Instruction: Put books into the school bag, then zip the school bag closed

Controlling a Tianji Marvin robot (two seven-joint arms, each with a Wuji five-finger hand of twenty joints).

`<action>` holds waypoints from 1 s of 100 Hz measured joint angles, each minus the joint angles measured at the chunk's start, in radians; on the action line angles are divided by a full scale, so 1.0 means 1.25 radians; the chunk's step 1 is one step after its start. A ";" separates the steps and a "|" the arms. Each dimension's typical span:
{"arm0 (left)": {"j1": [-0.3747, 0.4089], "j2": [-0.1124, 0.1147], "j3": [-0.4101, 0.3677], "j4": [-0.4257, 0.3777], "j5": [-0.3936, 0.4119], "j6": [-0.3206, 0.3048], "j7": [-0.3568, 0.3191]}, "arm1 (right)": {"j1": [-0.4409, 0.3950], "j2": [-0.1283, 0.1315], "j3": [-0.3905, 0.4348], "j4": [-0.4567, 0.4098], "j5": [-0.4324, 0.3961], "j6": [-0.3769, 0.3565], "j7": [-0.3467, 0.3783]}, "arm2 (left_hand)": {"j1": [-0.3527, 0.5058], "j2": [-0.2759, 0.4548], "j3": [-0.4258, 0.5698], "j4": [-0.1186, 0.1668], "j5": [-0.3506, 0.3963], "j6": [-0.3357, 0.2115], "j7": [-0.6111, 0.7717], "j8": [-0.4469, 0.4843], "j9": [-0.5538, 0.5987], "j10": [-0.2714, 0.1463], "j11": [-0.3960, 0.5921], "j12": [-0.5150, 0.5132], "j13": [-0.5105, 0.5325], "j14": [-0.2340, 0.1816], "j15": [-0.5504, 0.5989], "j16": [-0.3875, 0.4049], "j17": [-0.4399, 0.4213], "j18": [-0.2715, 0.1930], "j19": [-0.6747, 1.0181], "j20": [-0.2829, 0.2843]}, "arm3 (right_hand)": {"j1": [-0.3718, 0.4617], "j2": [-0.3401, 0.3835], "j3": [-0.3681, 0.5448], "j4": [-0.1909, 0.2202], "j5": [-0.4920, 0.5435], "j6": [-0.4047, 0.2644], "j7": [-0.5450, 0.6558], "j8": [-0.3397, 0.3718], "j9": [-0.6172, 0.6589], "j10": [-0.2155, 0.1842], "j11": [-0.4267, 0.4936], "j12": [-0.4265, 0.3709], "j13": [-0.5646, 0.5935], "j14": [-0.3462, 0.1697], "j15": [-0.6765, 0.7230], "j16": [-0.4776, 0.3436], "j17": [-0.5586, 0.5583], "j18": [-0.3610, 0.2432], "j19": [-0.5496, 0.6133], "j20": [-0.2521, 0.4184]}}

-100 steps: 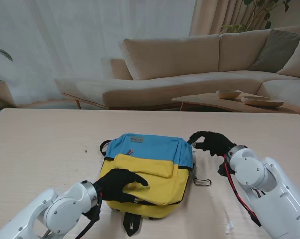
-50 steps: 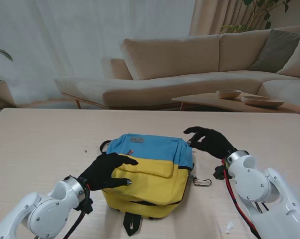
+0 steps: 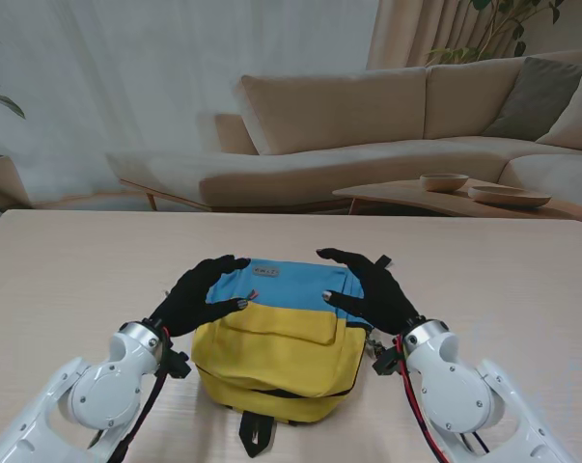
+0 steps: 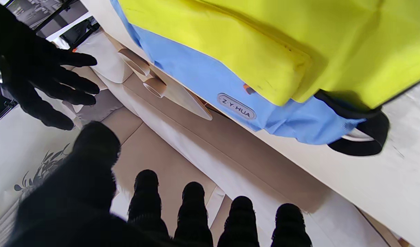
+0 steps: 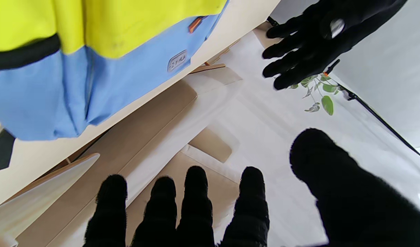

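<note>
My left hand [image 3: 196,294] hovers over the left edge of the school bag [image 3: 281,338], fingers spread, holding nothing. My right hand [image 3: 373,287] is raised over the bag's right edge, palm turned inward, fingers apart and likewise empty. The bag lies flat on the table [image 3: 78,280] between them, blue top farther from me, yellow pocket nearer, a black strap [image 3: 255,434] poking out nearest me

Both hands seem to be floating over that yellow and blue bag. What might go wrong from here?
Both hands are open and hold nothing. The left hand and right hand hover either side of the school bag, so a one-sided push might slide it across the table. Fingers might also snag the loose strap nearest me.
</note>
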State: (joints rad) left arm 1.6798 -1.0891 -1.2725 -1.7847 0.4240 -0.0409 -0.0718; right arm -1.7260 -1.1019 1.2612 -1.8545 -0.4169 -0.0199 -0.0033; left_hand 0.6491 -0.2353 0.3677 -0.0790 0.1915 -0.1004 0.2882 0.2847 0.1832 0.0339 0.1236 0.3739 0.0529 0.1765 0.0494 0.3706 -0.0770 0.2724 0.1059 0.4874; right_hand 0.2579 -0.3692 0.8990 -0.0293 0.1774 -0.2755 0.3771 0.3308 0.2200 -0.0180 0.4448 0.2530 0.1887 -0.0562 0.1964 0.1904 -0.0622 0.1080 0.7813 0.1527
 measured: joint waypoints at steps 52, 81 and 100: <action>-0.051 -0.040 0.059 0.088 -0.126 -0.043 0.102 | -0.011 -0.024 -0.022 0.055 0.058 -0.104 -0.049 | -0.020 0.031 -0.023 0.000 0.000 -0.038 -0.006 -0.027 -0.008 -0.028 -0.039 -0.010 0.000 -0.016 -0.011 -0.049 0.008 -0.010 -0.029 -0.089 | -0.005 0.020 -0.001 0.002 -0.032 -0.002 -0.041 -0.001 -0.003 -0.047 -0.108 -0.045 -0.029 -0.053 -0.111 -0.045 -0.002 -0.062 -0.192 -0.095; -0.089 -0.038 0.063 0.116 -0.171 -0.048 0.059 | -0.010 -0.025 -0.026 0.075 0.113 -0.116 -0.059 | -0.020 0.031 -0.022 0.000 0.000 -0.045 0.014 -0.026 -0.008 -0.038 -0.030 -0.011 0.000 -0.017 -0.011 -0.048 0.008 -0.010 -0.029 -0.090 | -0.005 0.020 -0.010 0.002 -0.032 -0.002 -0.051 -0.009 -0.003 -0.047 -0.108 -0.045 -0.029 -0.053 -0.111 -0.045 -0.002 -0.062 -0.203 -0.095; -0.093 -0.039 0.074 0.116 -0.143 -0.046 0.077 | -0.018 -0.033 -0.020 0.086 0.147 -0.128 -0.084 | -0.020 0.031 -0.022 0.000 0.000 -0.053 0.013 -0.027 -0.008 -0.038 -0.030 -0.011 0.000 -0.017 -0.011 -0.048 0.008 -0.010 -0.029 -0.091 | -0.005 0.027 -0.010 0.008 -0.032 -0.002 -0.062 -0.010 -0.003 -0.048 -0.116 -0.045 -0.029 -0.053 -0.111 -0.045 -0.005 -0.062 -0.213 -0.095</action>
State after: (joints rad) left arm 1.5639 -1.1377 -1.1802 -1.6392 0.2451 -0.0980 0.0239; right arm -1.7487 -1.1433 1.2367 -1.7470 -0.2337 -0.1804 -0.1087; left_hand 0.6247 -0.1964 0.3403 -0.0790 0.1914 -0.1665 0.3049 0.2515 0.1730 -0.0135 0.0860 0.3606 0.0529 0.1553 0.0353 0.3100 -0.0669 0.2604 0.0698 0.3739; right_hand 0.2511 -0.3351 0.8871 -0.0196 0.1372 -0.2784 0.2996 0.3184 0.2159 -0.0785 0.2998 0.1967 0.1527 -0.1231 0.0571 0.1343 -0.0680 0.0309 0.5147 0.0343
